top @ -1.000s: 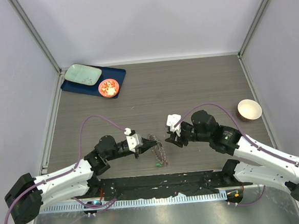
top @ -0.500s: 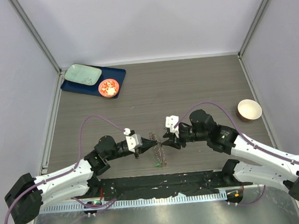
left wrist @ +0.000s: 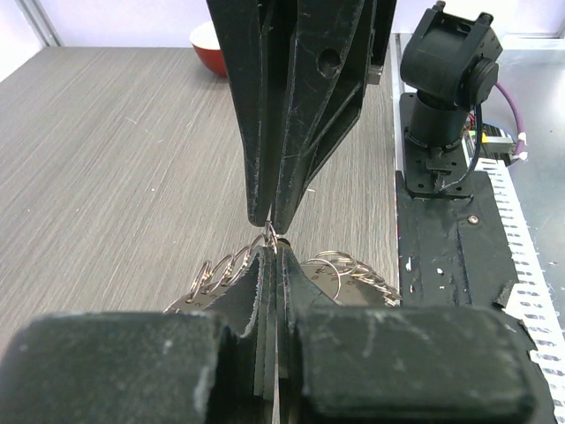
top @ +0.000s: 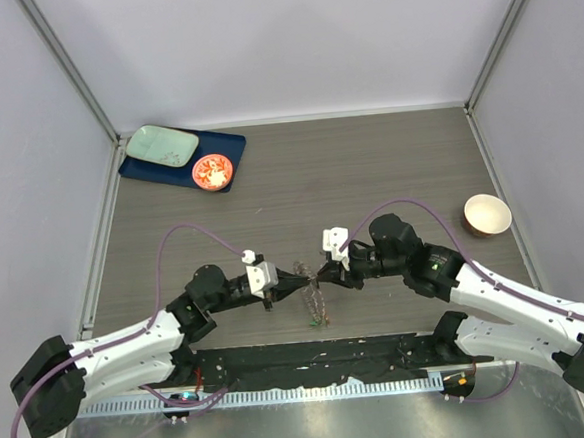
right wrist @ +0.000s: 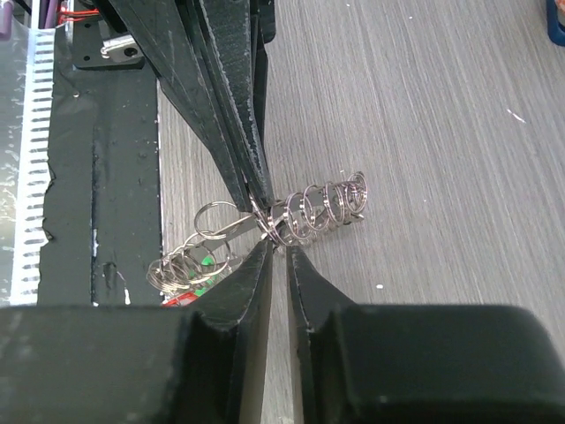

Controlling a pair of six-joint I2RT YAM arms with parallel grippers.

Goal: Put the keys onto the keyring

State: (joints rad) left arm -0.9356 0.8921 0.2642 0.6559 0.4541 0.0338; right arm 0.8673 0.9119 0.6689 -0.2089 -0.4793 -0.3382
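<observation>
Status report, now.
Left gripper shut on keyring. Right gripper nearly closed at same spot, grip unclear. Green key among its rings. No obstruction seen.

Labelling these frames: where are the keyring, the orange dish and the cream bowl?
keyring [right wrist: 327, 208], right wrist view, coiled rings.
orange dish [top: 196, 173], top view, left rim.
cream bowl [top: 486, 210], top view, inner wall.

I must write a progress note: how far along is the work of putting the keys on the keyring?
Done: the left gripper is shut on a loop of the keyring.
In hand: the right gripper has its jaws almost closed at the same loop; a firm grip cannot be told.
Left: the green key and the red key lie among the loops. Whether they are threaded cannot be told.
</observation>
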